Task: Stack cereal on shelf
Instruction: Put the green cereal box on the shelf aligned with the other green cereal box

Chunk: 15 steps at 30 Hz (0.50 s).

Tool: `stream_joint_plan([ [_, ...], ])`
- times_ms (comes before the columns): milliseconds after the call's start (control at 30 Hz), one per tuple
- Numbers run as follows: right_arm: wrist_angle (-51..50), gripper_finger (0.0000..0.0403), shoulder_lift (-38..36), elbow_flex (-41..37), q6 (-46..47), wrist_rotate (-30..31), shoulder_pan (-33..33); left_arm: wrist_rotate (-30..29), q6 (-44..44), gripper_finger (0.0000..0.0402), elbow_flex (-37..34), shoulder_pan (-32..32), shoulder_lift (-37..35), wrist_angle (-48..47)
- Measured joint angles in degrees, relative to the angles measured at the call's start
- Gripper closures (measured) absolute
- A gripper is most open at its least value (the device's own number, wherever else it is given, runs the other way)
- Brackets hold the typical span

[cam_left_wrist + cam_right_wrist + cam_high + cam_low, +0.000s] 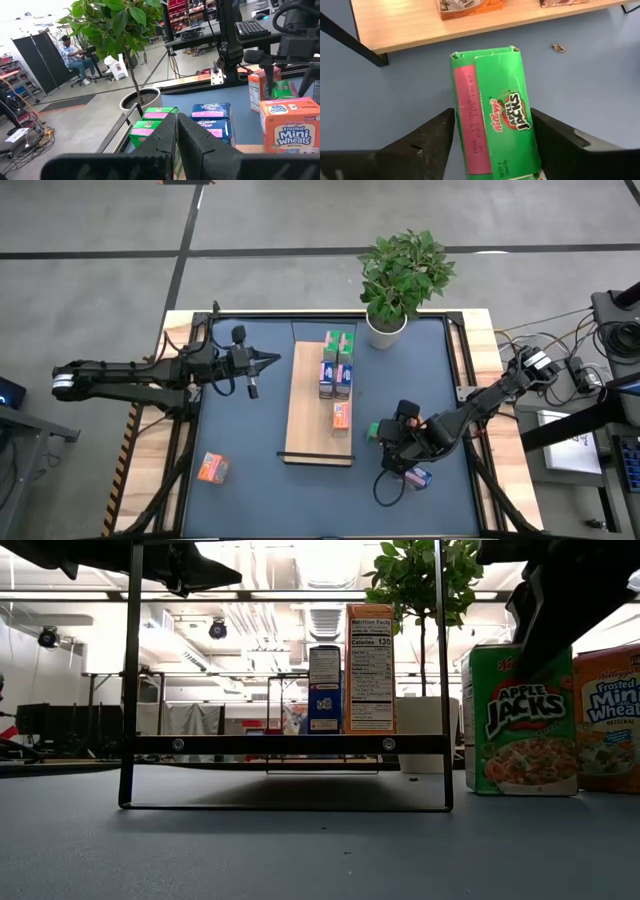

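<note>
The shelf [305, 415] is a light-wood board lying lengthwise in the middle of the table. On it stand green [340, 342], blue [335, 378] and orange [342, 416] cereal boxes. A green Apple Jacks box [495, 125] stands upright on the table to the right of the shelf [520, 720]. My right gripper [492, 114] slants down over this box, open, with one finger along each of its sides. My left gripper [272, 360] hangs shut and level above the table, left of the shelf, and holds nothing. My right gripper has its fingers [432, 137] close against the two sides of the green box, near the box's top [485, 57]. I cannot tell whether they touch it. The box stands upright with its bottom on the table.
An orange Frosted Mini Wheats box [607, 720] stands right beside the green one. A blue box [420, 476] lies under my right arm, and an orange box [212, 468] lies near the front left. A potted plant [400, 280] stands at the far edge. A person sits in the room beyond [72, 52].
</note>
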Motion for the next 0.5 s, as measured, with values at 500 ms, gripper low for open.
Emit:
stream_joint_plan([
  [500,0.2,0.0248,0.0,0.4,1.6,0.0,0.0,0.0,0.0,0.0402,0.0,0.0,0.0,0.0],
])
